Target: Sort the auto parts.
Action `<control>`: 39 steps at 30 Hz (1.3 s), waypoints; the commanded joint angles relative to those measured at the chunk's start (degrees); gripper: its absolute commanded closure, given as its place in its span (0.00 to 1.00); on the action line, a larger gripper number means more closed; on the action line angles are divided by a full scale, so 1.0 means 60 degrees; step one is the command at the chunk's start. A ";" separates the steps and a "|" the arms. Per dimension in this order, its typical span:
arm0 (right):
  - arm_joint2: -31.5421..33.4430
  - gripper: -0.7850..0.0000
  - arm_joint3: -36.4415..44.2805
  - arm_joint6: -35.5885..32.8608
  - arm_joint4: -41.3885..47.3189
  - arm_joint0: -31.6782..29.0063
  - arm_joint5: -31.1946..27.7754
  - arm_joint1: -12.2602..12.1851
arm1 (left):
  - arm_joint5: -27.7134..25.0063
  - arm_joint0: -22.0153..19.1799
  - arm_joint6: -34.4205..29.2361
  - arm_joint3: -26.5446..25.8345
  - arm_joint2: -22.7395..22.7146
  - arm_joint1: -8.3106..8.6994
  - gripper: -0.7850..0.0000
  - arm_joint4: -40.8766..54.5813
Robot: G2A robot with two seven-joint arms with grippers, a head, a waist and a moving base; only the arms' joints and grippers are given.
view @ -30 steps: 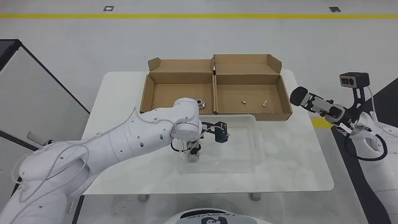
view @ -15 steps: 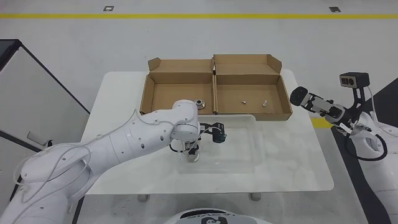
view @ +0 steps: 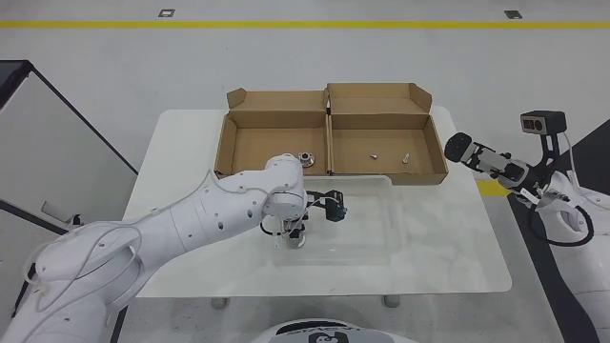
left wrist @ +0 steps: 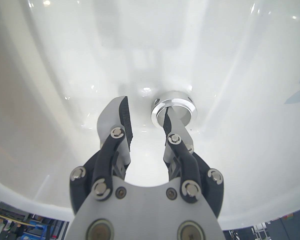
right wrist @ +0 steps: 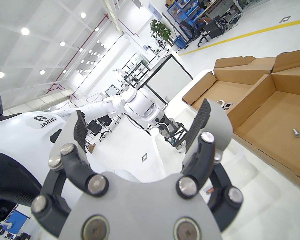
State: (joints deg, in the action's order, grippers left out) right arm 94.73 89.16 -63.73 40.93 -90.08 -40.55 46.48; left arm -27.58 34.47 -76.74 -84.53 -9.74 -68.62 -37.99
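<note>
The white worktop point(view: 448, 248) carries two open cardboard boxes point(view: 257, 148) with a clear tub point(view: 372, 233) in front of them. The tub's slick, curved wall crowds the left hand point(left wrist: 145, 112). That hand is partly spread, with one finger inside the metal ring point(left wrist: 176, 98) on the tub floor and the other outside. The ring looks rigid, smooth and fairly heavy, so I'd pinch its wall firmly. The right hand point(right wrist: 142, 111) hangs wide open near the worktop's edge, beside the boxes. Small bolts point(view: 375, 156) lie in one box.

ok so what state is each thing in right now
silver metal ring: lying in clear plastic bin, not clamped
left pincer: open, one finger inside ring
right pincer: open, empty
left brown cardboard box: open
right brown cardboard box: open
</note>
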 commanded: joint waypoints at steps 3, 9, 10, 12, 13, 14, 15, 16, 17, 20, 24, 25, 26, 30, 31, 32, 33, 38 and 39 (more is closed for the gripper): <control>0.0000 0.00 0.0000 0.0000 0.0000 0.0000 -0.0001 0.0000 | -0.0013 -0.0042 0.0013 0.0073 0.0000 -0.0042 0.59 -0.0019; 0.0000 0.00 0.0000 0.0000 0.0000 0.0000 -0.0001 0.0000 | -0.0060 -0.0174 0.0061 0.0239 0.0000 -0.0127 0.61 -0.0029; 0.0000 0.00 0.0000 0.0000 0.0000 0.0000 -0.0001 0.0000 | -0.0064 -0.0193 0.0065 0.0273 0.0000 -0.0145 0.61 -0.0027; 0.0000 0.00 0.0000 0.0000 0.0000 0.0000 -0.0001 0.0000 | -0.0075 -0.0231 0.0077 0.0332 0.0000 -0.0187 0.61 -0.0012; 0.0000 0.00 0.0000 0.0000 0.0000 0.0000 -0.0001 0.0000 | -0.0081 -0.0247 0.0083 0.0363 0.0000 -0.0210 0.62 -0.0008; 0.0000 0.00 0.0000 0.0000 0.0000 0.0000 -0.0001 0.0000 | -0.0096 -0.0258 0.0097 0.0392 0.0000 -0.0235 0.62 0.0013; 0.0000 0.00 0.0000 0.0000 0.0000 0.0000 -0.0001 0.0000 | -0.0092 -0.0260 0.0094 0.0422 0.0000 -0.0258 0.62 0.0009; 0.0000 0.00 0.0000 0.0000 0.0000 0.0000 -0.0001 0.0000 | -0.0093 -0.0250 0.0095 0.0448 0.0000 -0.0281 0.62 0.0005; 0.0000 0.00 0.0000 0.0000 0.0000 0.0000 -0.0001 0.0000 | -0.0102 -0.0225 0.0103 0.0460 0.0000 -0.0302 0.62 0.0011; 0.0000 0.00 0.0000 0.0000 0.0000 0.0000 -0.0001 0.0000 | -0.0095 -0.0205 0.0096 0.0463 0.0000 -0.0331 0.63 0.0001; 0.0000 0.00 0.0000 0.0000 0.0000 0.0000 -0.0001 0.0000 | -0.0013 -0.0210 0.0013 0.0299 0.0000 -0.0290 0.64 0.0112; 0.0000 0.00 0.0000 0.0000 0.0000 0.0000 -0.0001 0.0000 | 0.0016 -0.0204 -0.0016 0.0263 0.0000 -0.0271 0.63 0.0117; 0.0000 0.00 0.0000 0.0000 0.0000 0.0000 -0.0001 0.0000 | 0.0039 -0.0186 -0.0039 0.0227 0.0000 -0.0252 0.63 0.0135; 0.0000 0.00 0.0000 0.0000 0.0000 0.0000 -0.0001 0.0000 | 0.0064 -0.0075 -0.0064 0.0130 0.0000 -0.0188 0.62 0.0134; 0.0000 0.00 0.0000 0.0000 0.0000 0.0000 -0.0001 0.0000 | 0.0063 -0.0058 -0.0063 0.0115 0.0000 -0.0178 0.62 0.0121; 0.0000 0.00 0.0000 0.0000 0.0000 0.0000 -0.0001 0.0000 | 0.0060 -0.0040 -0.0061 0.0105 0.0000 -0.0170 0.62 0.0106; 0.0000 0.00 0.0000 0.0000 0.0000 0.0000 -0.0001 0.0000 | 0.0049 -0.0029 -0.0049 0.0103 0.0000 -0.0165 0.63 0.0097; 0.0000 0.00 0.0000 0.0000 0.0000 0.0000 -0.0001 0.0000 | -0.0015 -0.0052 0.0015 0.0214 0.0000 -0.0177 0.63 0.0026; 0.0000 0.00 0.0000 0.0000 0.0000 0.0000 -0.0001 0.0000 | -0.0017 -0.0072 0.0018 0.0234 0.0000 -0.0184 0.64 0.0030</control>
State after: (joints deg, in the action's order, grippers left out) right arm 94.73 89.16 -63.73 40.93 -90.08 -40.55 46.48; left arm -27.66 34.15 -76.66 -83.25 -9.74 -69.68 -37.82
